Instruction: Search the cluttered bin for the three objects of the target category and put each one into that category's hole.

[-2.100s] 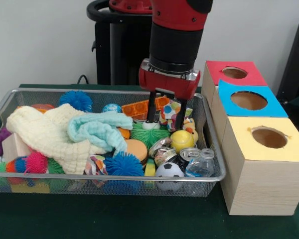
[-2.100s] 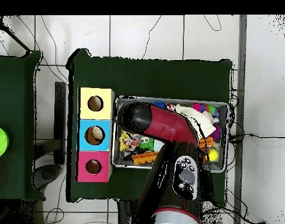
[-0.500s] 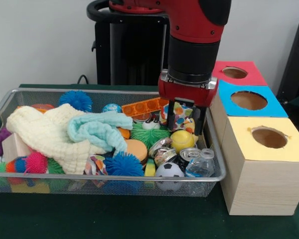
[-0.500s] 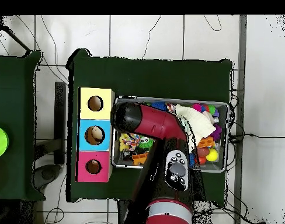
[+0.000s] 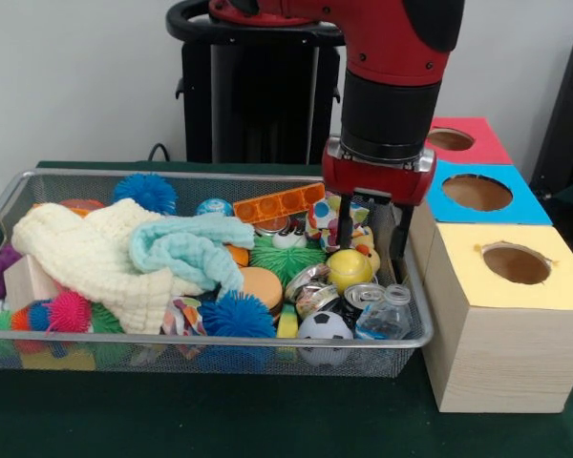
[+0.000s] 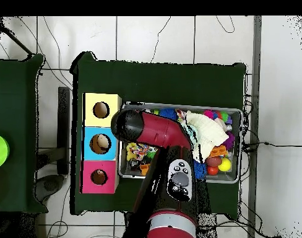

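— Jaws first: what do you see of them?

— Your gripper (image 5: 371,240) hangs inside the wire-mesh basket (image 5: 220,355), at the end nearest the boxes. Its two dark fingers (image 5: 345,224) stand apart, with nothing held between them — a yellow ball (image 5: 350,269) lies just below and between the tips.

— And the animal figures?

— You can make out a yellow duck (image 5: 365,250) partly hidden behind the yellow ball, just beside the fingers. The brown-and-white one I cannot pick out in the clutter.

— Around that?

— A soccer ball (image 5: 324,326), tin cans (image 5: 363,294) and a small clear bottle (image 5: 387,315) crowd the near corner; a cream cloth (image 5: 91,258) and a mint cloth (image 5: 186,246) cover the middle. Beside the basket stand the yellow box (image 5: 501,315), blue box (image 5: 477,196) and red box (image 5: 463,141), each with a round hole on top. From overhead, your arm (image 6: 153,133) covers that end of the basket.
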Controlling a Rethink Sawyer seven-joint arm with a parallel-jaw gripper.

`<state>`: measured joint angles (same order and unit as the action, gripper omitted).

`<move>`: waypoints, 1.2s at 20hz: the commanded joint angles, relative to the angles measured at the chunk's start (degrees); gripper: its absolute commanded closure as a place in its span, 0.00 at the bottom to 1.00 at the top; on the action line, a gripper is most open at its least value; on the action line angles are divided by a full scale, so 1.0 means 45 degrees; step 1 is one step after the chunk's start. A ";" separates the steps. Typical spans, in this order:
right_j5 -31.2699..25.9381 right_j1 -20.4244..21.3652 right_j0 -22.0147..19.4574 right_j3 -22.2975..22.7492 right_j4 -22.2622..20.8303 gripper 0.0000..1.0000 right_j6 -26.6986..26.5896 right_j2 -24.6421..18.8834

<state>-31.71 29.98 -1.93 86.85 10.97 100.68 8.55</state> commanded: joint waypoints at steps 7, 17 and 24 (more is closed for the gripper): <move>-0.1029 -0.1002 -0.0032 0.0704 -0.1298 0.00 0.0778 -0.0382; -0.1069 -0.0932 -0.0157 0.0840 -0.1658 0.00 0.0992 -0.0361; -0.1234 -0.1011 -0.0249 0.1047 -0.1716 0.00 0.0839 -0.0493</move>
<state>-31.70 27.60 -1.34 87.37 6.14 100.68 8.57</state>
